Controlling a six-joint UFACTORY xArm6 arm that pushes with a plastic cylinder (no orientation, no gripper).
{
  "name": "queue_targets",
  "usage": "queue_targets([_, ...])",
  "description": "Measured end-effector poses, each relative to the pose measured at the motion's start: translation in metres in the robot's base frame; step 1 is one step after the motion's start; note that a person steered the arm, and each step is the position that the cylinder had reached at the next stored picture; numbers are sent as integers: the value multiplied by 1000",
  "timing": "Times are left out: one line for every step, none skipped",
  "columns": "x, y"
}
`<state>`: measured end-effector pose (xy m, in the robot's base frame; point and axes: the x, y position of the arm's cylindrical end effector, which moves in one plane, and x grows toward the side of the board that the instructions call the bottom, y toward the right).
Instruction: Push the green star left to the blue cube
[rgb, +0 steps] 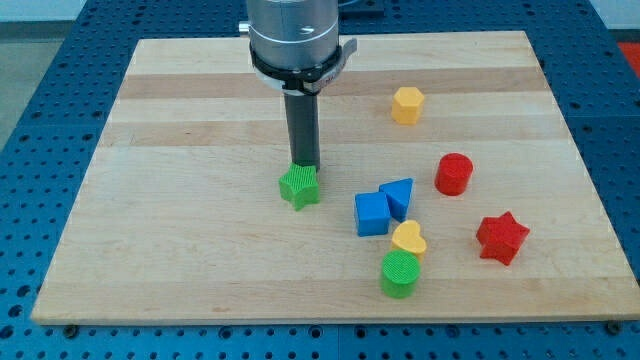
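Note:
The green star (299, 187) lies near the board's middle, left of the blue cube (371, 214), with a gap between them. My tip (304, 165) stands at the star's top edge, touching or just behind it. A blue triangular block (398, 196) sits against the cube's upper right.
A yellow heart (408, 239) and a green cylinder (400, 274) lie just below the blue cube. A red cylinder (453, 174), a red star (501, 238) and a yellow hexagon block (407, 104) lie at the view's right. The wooden board (180, 120) rests on a blue pegboard table.

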<state>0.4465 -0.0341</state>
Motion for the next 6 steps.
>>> queue_targets([0,20])
queue_targets([0,27])
queue_targets([7,55])
queue_targets([7,56])
queue_targets([17,34])
queue_targets([28,-6])
